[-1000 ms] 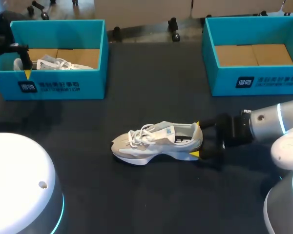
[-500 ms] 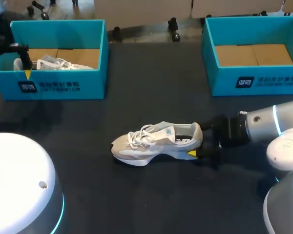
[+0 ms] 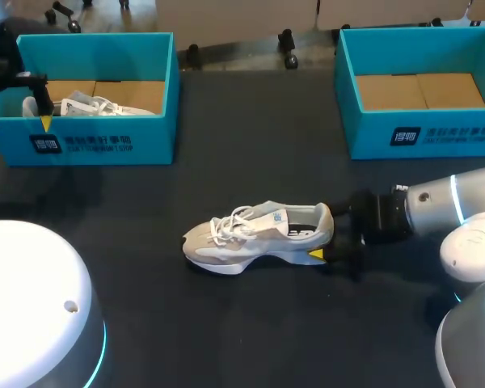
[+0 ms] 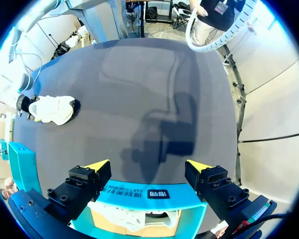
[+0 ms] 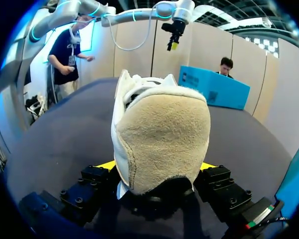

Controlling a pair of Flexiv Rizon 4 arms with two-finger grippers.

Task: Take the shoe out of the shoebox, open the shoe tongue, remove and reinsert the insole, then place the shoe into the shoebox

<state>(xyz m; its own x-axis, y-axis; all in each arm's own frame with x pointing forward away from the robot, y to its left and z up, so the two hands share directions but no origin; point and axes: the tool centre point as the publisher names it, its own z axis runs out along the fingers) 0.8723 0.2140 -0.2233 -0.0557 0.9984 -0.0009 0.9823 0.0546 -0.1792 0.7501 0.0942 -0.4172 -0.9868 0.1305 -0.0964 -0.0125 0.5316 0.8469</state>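
Right now, in the head view, the shoe (image 3: 259,234) lies on its sole on the dark worktop (image 3: 226,323) just below the middle of the frame, toe to the left and heel to the right. It is out of both boxes, which suits work on the tongue and insole. The right end effector (image 3: 325,234) comes in from the right edge and is clenched on the shoe's heel, probably to steady it. The left end effector (image 3: 18,121) hangs at the upper left over the near corner of the left shoebox (image 3: 97,141), where a second shoe (image 3: 89,105) lies. The right shoebox (image 3: 420,133), at the upper right, shows only its cardboard floor.

From the left wrist view, the left end effector (image 4: 148,167) is released, its fingers spread with nothing between them. The left shoebox (image 4: 154,193) and the second shoe (image 4: 139,215) sit under it, and the shoe (image 4: 52,109) lies well ahead on the worktop.

From the right wrist view, the shoe (image 5: 159,134) fills the gap in the right end effector (image 5: 157,167), its heel pinched from both sides. The shoe is a pale sneaker: fuzzy beige suede on the heel, white mesh, white laces, and a thick wavy sole. The tongue looks unopened, so I judge the insole step is yet to come.
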